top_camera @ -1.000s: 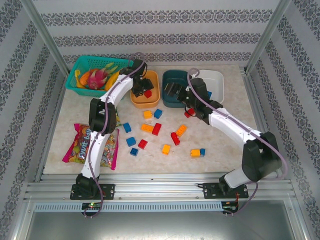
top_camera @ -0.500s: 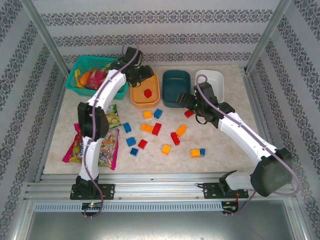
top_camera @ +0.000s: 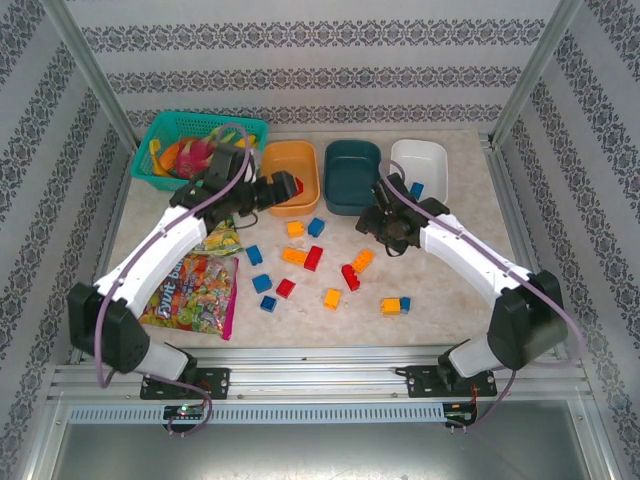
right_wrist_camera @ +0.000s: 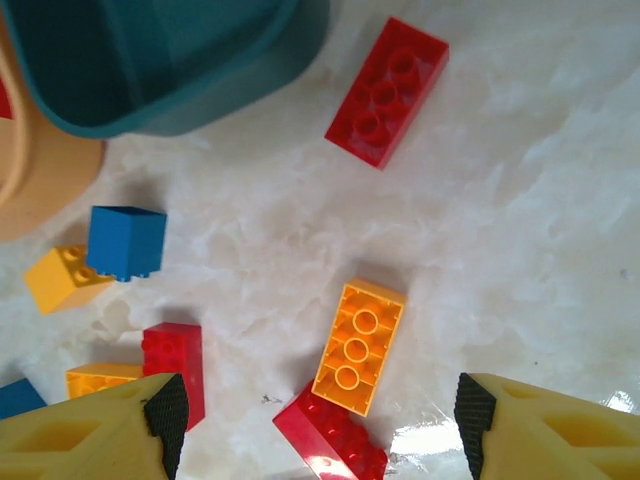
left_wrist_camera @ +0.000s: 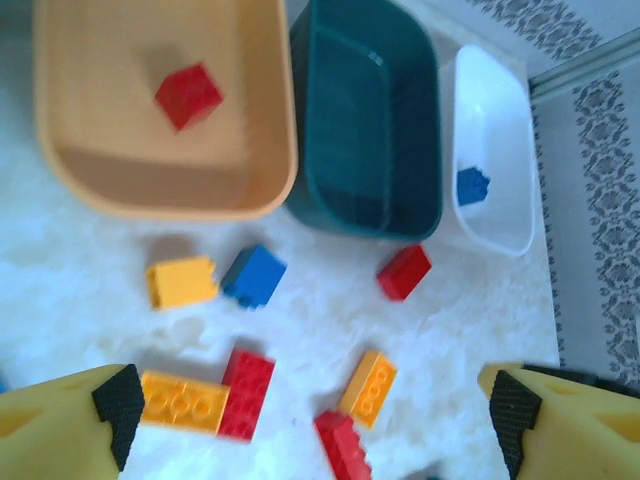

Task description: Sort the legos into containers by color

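The right gripper (right_wrist_camera: 320, 405), jaws apart and empty, hangs over the orange brick (right_wrist_camera: 358, 347) lying between them; light, hard and smooth, it looks best pinched across its long flat sides

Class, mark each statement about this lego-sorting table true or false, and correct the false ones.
1. The orange bowl holds one red brick. True.
2. The white bowl holds a yellow brick. False: it holds a blue brick.
3. The left gripper is shut on a brick. False: its jaws stand wide open, holding nothing.
4. The right gripper is open above an orange brick lying on the table. True.
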